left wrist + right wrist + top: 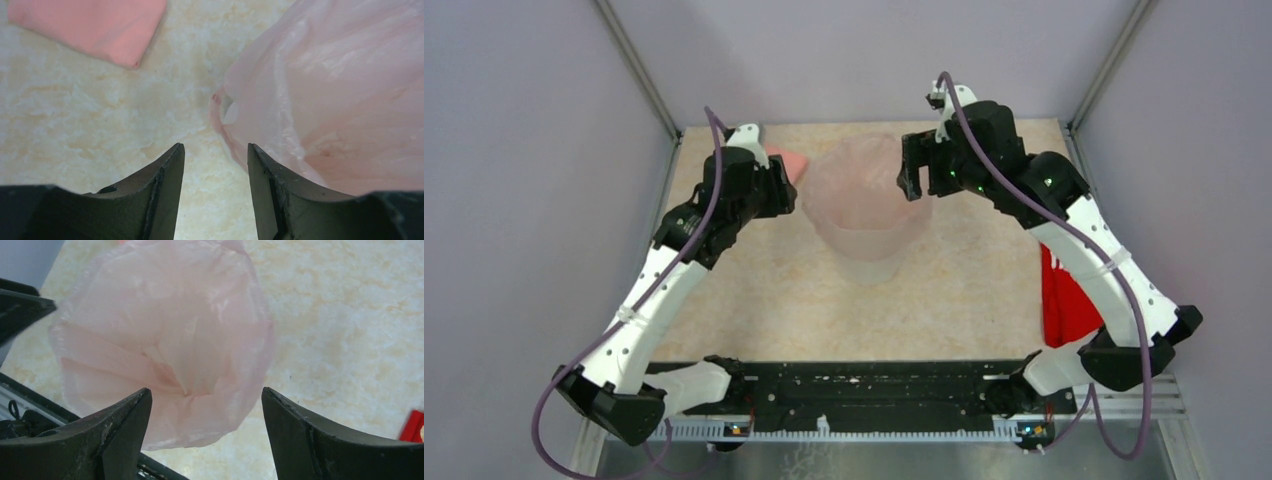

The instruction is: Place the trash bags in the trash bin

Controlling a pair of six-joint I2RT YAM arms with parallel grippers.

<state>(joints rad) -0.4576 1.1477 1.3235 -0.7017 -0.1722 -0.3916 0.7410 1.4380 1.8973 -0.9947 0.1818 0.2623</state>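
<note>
The white trash bin stands upright mid-table. The pale pink trash bag is spread over its mouth and hangs down inside and around the rim. My left gripper sits just left of the bin. In its wrist view the left gripper is open over bare table, with the bag bulging beside its right finger. My right gripper hovers at the bin's right rim. The right gripper is open wide, the bag lying below and beyond its fingers, not pinched.
A folded salmon-pink cloth lies at the back left, behind my left gripper. A flat red packet lies at the right, partly under the right arm. Grey walls close in the table on three sides.
</note>
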